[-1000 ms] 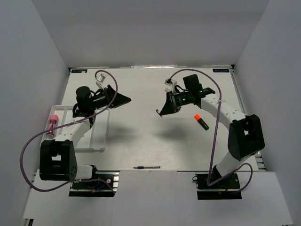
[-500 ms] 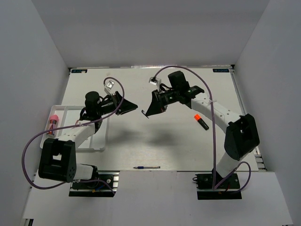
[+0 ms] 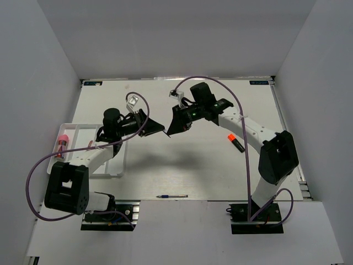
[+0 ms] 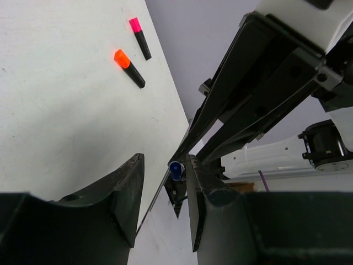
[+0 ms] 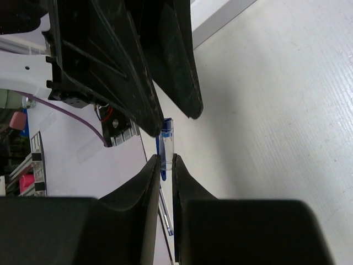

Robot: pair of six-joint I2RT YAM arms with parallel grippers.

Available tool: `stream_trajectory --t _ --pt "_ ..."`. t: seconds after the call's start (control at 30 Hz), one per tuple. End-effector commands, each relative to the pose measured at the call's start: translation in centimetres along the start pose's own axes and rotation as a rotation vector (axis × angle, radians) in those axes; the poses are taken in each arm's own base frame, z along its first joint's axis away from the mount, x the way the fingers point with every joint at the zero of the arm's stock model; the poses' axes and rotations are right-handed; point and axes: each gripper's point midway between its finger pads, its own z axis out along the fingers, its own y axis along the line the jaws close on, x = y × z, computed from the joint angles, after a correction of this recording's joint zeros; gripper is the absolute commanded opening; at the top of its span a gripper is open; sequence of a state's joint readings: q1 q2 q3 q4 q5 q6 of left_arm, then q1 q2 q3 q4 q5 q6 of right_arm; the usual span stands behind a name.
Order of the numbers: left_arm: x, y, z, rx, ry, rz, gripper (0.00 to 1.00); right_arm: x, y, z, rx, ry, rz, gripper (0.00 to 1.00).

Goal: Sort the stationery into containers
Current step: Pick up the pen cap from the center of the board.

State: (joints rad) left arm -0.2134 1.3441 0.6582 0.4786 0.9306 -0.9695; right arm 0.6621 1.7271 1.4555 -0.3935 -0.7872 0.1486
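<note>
Early in the sort. The tray (image 3: 117,163) at the surface's left edge shows the pink-capped tube (image 3: 62,144) and another reddish item inside. The blue pen (image 5: 167,128) is in the air over mid-surface, pinched by the right gripper (image 5: 166,160), fingers narrow. The left gripper (image 4: 162,171) is part-open round its tip, not clamped. Unsorted: orange highlighter (image 3: 235,142) and pink highlighter (image 4: 140,45) toward the right edge, second pen (image 3: 172,196) at the near edge.

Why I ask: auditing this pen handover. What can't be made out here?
Left wrist view: only the pen's blue end shows; the right gripper hides the rest.
Top view: pen too small between right gripper and left gripper.
Top view: the left arm covers part of the tray.
</note>
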Motion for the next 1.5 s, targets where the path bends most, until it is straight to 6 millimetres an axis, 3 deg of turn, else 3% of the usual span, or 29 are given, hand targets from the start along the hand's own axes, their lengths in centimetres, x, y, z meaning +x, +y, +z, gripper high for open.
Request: stream_trajectory --t 0.0,0.2,0.43,0.7,1.03,1.07,1.1,1.2,1.33,1.37,1.43,1.47 --pt "0.9 -1.0 -0.1 0.022 0.018 0.025 0.46 -1.4 0.5 0.1 -0.005 -0.016 -0.041 0.00" --pt "1.4 -1.4 0.1 0.034 0.034 0.039 0.45 -1.3 0.3 0.4 -0.007 -0.009 -0.036 0.00" --pt "1.2 -1.3 0.2 0.028 0.027 0.041 0.34 -1.3 0.4 0.4 -0.006 -0.009 -0.042 0.00" --pt "1.2 -1.0 0.3 0.017 0.026 0.030 0.30 -1.5 0.4 0.4 -0.005 -0.013 -0.045 0.00" --pt "1.4 -0.4 0.3 -0.011 0.027 0.012 0.17 -1.7 0.8 0.2 -0.019 -0.018 -0.046 0.00" --pt "1.4 -0.4 0.3 -0.014 0.028 0.009 0.12 -1.6 0.8 0.3 -0.018 -0.015 -0.051 0.05" --pt "1.4 -0.3 0.3 -0.018 0.031 0.006 0.09 -1.7 0.9 -0.1 -0.013 -0.019 -0.055 0.32" --pt "0.3 0.1 -0.3 -0.039 0.008 0.012 0.00 -1.4 0.0 -1.0 0.044 -0.018 -0.069 0.51" --pt "-1.4 0.2 -1.1 -0.091 -0.030 0.056 0.00 -0.5 -1.4 -3.7 0.168 -0.022 -0.117 0.51" --pt "-1.5 0.3 -1.3 -0.096 -0.038 0.055 0.00 0.5 -1.7 -3.9 0.183 -0.002 -0.131 0.51" --pt "-2.2 1.0 -2.5 -0.122 -0.074 0.037 0.00 1.8 -2.1 -5.9 0.251 0.023 -0.226 0.43" --pt "-2.1 0.8 -2.6 -0.124 -0.073 0.035 0.00 3.0 -2.4 -5.8 0.250 0.050 -0.200 0.40"
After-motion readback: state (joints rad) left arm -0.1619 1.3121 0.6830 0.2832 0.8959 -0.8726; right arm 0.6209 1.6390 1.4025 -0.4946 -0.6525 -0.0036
